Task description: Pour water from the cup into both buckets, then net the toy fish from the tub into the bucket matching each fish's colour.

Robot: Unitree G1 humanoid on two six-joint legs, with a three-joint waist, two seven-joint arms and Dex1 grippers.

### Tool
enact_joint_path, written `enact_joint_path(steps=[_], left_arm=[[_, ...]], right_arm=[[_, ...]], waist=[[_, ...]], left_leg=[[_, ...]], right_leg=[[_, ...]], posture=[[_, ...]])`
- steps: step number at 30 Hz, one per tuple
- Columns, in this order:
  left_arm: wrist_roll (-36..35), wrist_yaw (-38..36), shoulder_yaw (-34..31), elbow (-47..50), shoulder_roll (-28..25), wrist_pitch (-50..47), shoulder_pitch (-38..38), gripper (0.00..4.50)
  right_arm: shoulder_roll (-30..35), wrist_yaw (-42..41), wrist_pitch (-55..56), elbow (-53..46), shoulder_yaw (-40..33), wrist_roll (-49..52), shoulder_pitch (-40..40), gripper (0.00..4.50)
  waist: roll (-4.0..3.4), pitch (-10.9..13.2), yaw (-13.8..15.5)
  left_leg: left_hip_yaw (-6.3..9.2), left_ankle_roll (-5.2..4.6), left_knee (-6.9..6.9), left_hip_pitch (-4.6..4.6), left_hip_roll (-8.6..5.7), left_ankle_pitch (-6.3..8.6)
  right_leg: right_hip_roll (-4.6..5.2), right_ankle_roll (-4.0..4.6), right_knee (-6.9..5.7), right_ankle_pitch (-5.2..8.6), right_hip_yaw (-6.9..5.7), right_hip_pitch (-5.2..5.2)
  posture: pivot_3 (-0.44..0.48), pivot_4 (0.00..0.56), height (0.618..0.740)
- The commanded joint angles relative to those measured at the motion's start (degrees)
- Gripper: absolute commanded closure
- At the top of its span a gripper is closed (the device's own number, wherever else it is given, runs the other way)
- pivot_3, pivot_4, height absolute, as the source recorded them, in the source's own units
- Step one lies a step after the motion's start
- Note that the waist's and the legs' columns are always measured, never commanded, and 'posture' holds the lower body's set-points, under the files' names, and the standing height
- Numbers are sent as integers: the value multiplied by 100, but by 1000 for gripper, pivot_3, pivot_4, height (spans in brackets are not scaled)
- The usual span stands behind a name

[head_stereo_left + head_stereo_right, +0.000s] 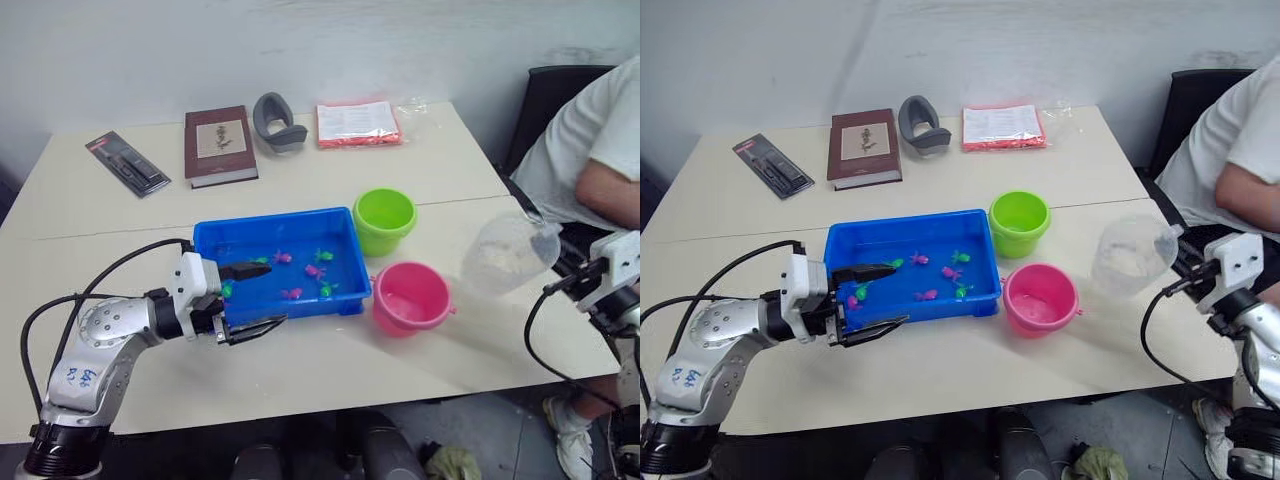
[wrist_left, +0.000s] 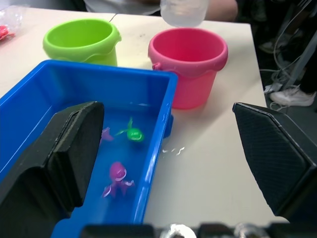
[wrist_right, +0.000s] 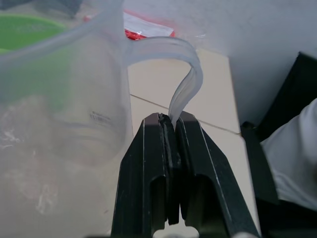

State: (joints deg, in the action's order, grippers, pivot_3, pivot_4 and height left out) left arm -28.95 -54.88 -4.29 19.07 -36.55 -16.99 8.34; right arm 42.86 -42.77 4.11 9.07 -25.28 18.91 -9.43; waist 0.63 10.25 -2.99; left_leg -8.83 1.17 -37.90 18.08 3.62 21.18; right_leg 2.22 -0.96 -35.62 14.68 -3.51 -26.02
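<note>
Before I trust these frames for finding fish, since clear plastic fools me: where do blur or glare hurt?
Left eye view: the cup is a hazy smear beside the pink bucket. Left wrist view: the left pincer's fingers loom close and soft, while the fish in the tub read sharp. Right wrist view: the cup blurs whitish up close; the right pincer pinches its handle.

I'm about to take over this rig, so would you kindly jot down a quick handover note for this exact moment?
Right claw: shut on the handle of the cup, held off the table to the right of both buckets.
Left claw: open, empty, straddling the near-left rim of the tub.
Green bucket and pink bucket stand just right of the tub.
Toy fish, green and pink, all lie in the tub.
Done: cup picked up. Whether either bucket holds water cannot be told.
Left: confirm pouring, then net and sort every fish.
</note>
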Motion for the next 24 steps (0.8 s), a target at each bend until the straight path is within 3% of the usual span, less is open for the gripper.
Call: enact_joint_path(steps=[1, 9, 24], left_arm=[[-45, -127, 209, -70, 90, 18, 149, 0], [22, -282, 567, -316, 266, 52, 496, 0], [143, -416, 658, -478, 298, 150, 633, 0]], right_arm=[[264, 299, -19, -901, -163, -307, 163, 4462], [296, 664, -207, -2000, -23, -816, 493, 4462], [274, 970, 1208, -1874, 269, -2005, 535, 4462]], waist=[[1, 0, 11], [5, 3, 41], [7, 4, 103]], left_leg=[[0, 1, 0, 1, 1, 0], [-2, 0, 0, 4, 0, -1], [-5, 0, -1, 3, 0, -1]], right_leg=[[-2, 0, 0, 0, 0, -1], [-2, -1, 1, 0, 2, -3], [-5, -1, 1, 0, 3, -4]], posture=[[0, 150, 740], [0, 150, 740], [0, 150, 740]])
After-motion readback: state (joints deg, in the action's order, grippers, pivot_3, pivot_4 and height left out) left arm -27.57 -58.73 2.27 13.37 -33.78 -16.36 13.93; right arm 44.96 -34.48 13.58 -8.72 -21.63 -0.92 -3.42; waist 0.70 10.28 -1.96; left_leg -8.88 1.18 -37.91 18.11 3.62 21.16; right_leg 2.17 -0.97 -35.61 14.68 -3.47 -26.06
